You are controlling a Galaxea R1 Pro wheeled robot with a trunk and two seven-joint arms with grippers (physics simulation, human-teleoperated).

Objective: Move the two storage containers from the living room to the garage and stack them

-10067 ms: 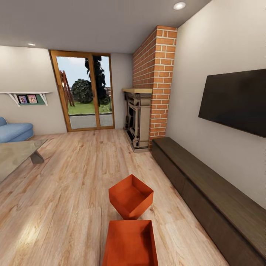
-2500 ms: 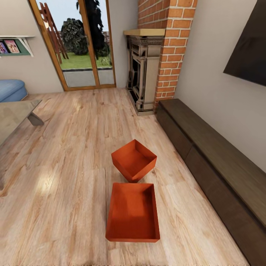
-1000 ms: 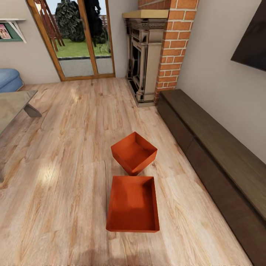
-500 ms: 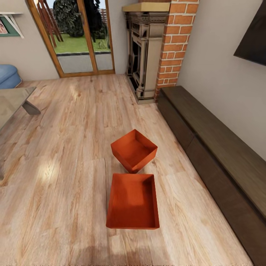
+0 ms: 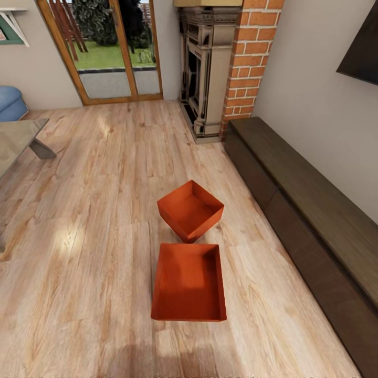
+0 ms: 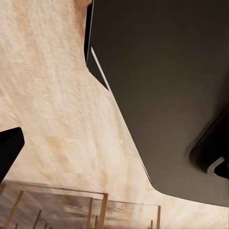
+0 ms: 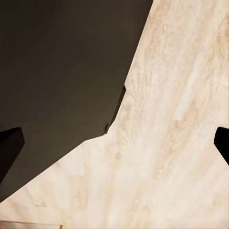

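Note:
Two orange-red open-topped storage containers rest on the light wood plank floor of the living room in the head view. The nearer container lies square to me. Just beyond it, the farther container is turned corner-on and almost touches it. The left wrist view has one dark fingertip of my left gripper at the picture's edge over wood floor. My right gripper stands open, its two dark fingertips far apart over bare planks. Neither gripper is near the containers.
A long low dark-wood cabinet runs along the right wall. The red-brick fireplace column and its hearth stand ahead. A glass door is at the back and a glass table at the left. My dark base fills part of both wrist views.
The head camera has tilted down and crept forward, so the whole room has slid up in the picture. The two containers have not moved on the floor.

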